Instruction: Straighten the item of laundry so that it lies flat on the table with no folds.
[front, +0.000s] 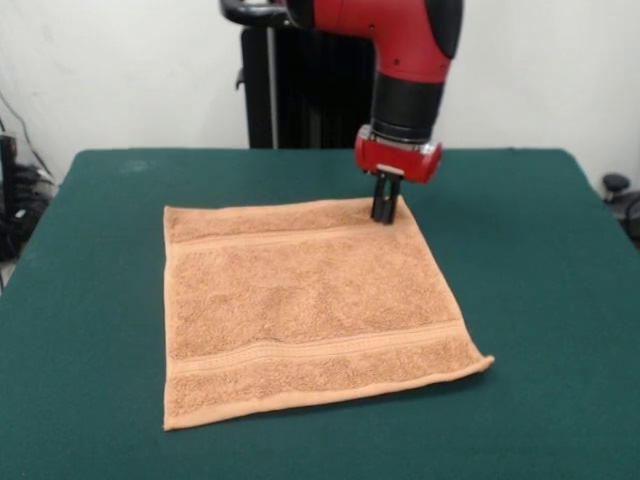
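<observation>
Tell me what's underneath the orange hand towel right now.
The hand towel lies spread on the green table, whose felt shows all around it. The tabletop beneath is covered, so anything under the cloth cannot be seen. The gripper meets its far corner from above.

No legible txt, labels, brand marks, nos. or signs found in front view. Towel: plain terry w/ woven bands, no print or readable tag. Table: plain green top, no markings. Arm: red and black housing, no logo or lettering readable. Gripper: black, no markings readable. Wall behind: blank.
</observation>
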